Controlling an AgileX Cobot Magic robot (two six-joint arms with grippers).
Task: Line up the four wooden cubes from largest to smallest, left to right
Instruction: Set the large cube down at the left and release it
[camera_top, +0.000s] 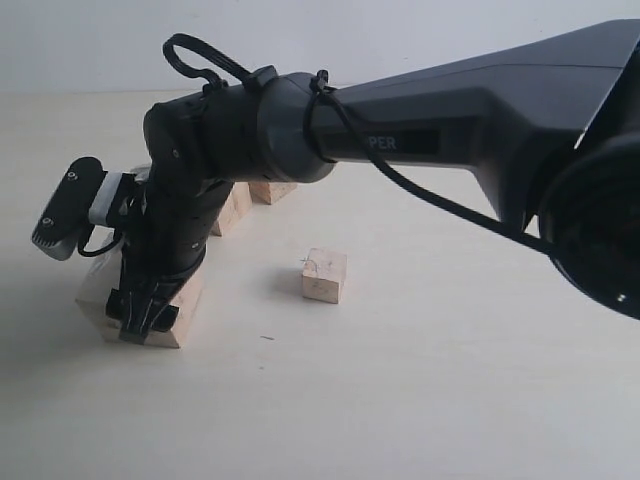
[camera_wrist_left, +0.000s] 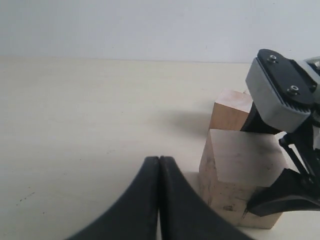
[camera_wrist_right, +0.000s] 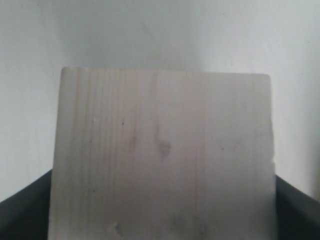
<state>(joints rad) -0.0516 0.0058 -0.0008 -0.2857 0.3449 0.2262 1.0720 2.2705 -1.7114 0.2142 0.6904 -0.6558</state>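
Our right pincer (camera_top: 143, 318) is clamped on the big cube (camera_wrist_right: 160, 150), which sits on the counter (camera_top: 420, 400) at the left. The left pincer (camera_wrist_left: 159, 200) is pressed together, empty. The wood looks stiff, light and dry, so we'd grip flat opposite faces squarely.

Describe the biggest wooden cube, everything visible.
The largest cube is pale unpainted wood with faint straight grain and a few dark specks. It sits flat on the table at the exterior view's left side, the right gripper clamped on opposite sides from above. A smaller cube stands close behind.
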